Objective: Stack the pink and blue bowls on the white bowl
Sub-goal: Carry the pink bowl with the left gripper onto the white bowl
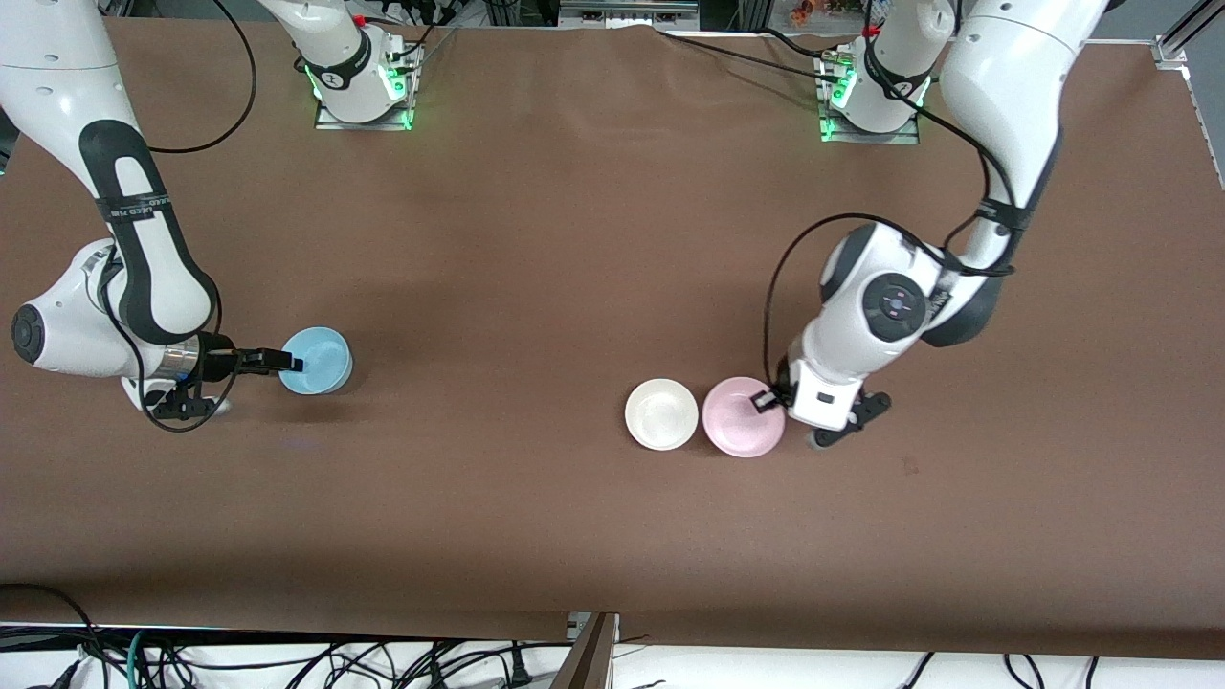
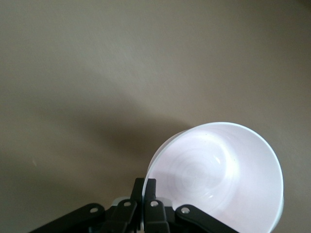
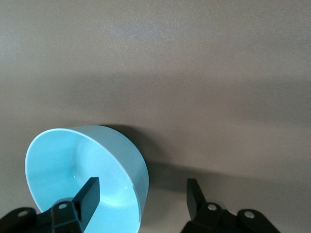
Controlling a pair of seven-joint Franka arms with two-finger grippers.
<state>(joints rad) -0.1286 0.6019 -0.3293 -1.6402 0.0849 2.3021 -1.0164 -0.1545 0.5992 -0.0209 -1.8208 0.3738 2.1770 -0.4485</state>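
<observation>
The pale pink bowl (image 1: 739,417) is held in the air near the white bowl (image 1: 660,413), on the side toward the left arm's end of the table. My left gripper (image 1: 764,400) is shut on the pink bowl's rim; in the left wrist view (image 2: 144,187) the bowl (image 2: 218,174) looks washed out to near white. The sky-blue bowl (image 1: 318,360) stands at the right arm's end. My right gripper (image 1: 292,363) is open across its rim. In the right wrist view (image 3: 142,185) one finger is inside the blue bowl (image 3: 73,165) and the other outside it.
The brown table (image 1: 574,239) holds only the white and sky-blue bowls. The arm bases (image 1: 364,86) with green lights stand along the edge farthest from the front camera. Cables (image 1: 287,660) hang below the nearest edge.
</observation>
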